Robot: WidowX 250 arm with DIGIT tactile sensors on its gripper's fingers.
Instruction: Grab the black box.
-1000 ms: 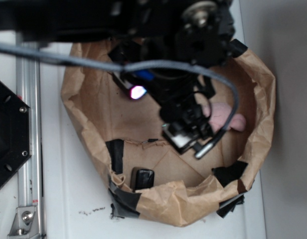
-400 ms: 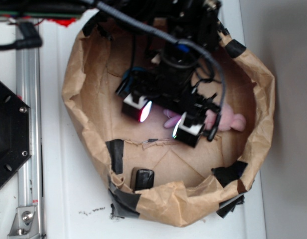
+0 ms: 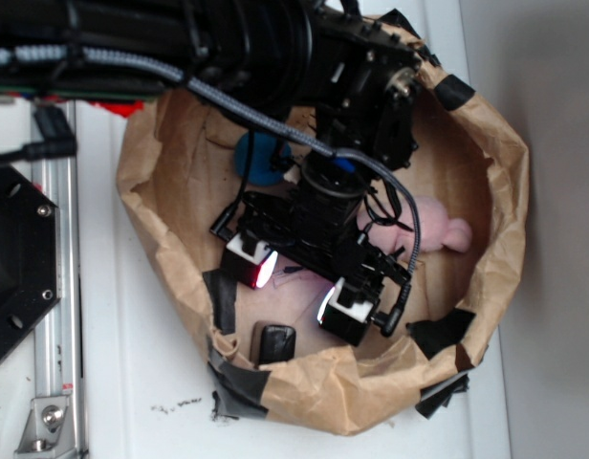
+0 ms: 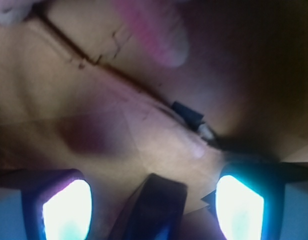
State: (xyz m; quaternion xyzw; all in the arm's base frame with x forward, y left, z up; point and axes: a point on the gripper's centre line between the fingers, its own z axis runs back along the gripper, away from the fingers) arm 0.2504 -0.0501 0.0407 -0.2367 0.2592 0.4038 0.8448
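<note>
Tool spread wide above the black box

Small, rigid, glossy box, probably light and slippery; pinch its long flat sides squarely.

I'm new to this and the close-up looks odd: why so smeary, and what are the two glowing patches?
Wrist view: blurred throughout, dim brown floor; the end effector fingers' lit pads glare white-blue, the box dark between them. Exterior view: sharper, the same pads glowing pink-white.
</note>
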